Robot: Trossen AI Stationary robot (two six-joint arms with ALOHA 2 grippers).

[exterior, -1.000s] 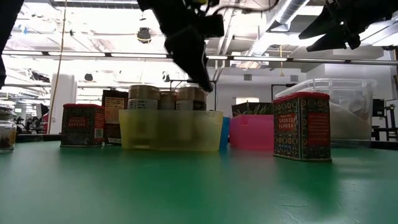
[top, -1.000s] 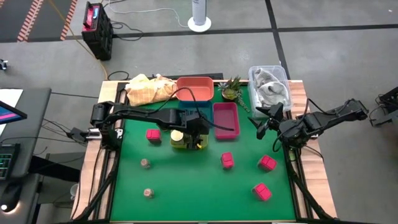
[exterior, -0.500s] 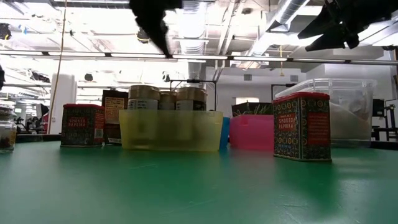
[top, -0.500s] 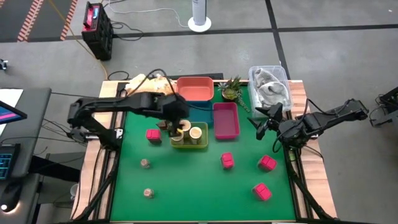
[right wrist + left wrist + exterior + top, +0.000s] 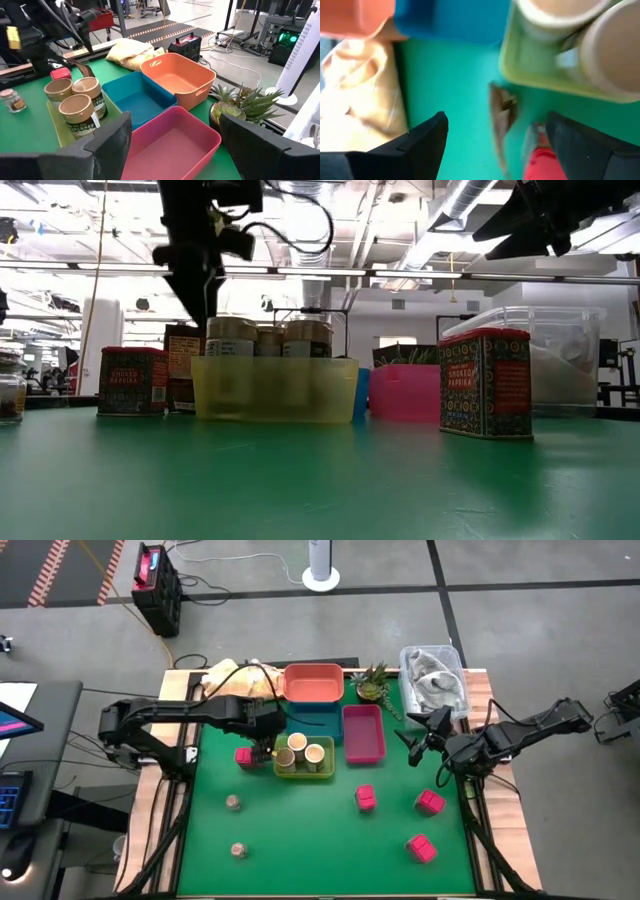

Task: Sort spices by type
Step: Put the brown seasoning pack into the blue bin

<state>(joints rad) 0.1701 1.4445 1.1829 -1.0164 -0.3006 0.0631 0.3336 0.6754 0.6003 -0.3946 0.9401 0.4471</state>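
Low view: two red tins [image 5: 485, 383] read "SMOKED PAPRIKA". The left gripper [image 5: 492, 137] hangs spread above a dark brown piece [image 5: 501, 117]; the right gripper [image 5: 172, 145], parted, waits aside.

Lab: exposed ceiling ducts [image 5: 455, 205].

Left gripper [image 5: 265, 746] hangs above the table's back-left, fingers spread, pointing down. Right gripper [image 5: 412, 744] waits raised at right edge, fingers apart, empty.

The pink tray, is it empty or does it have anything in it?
Empty: the pink tray shows only its bare floor, and from above nothing sits inside.
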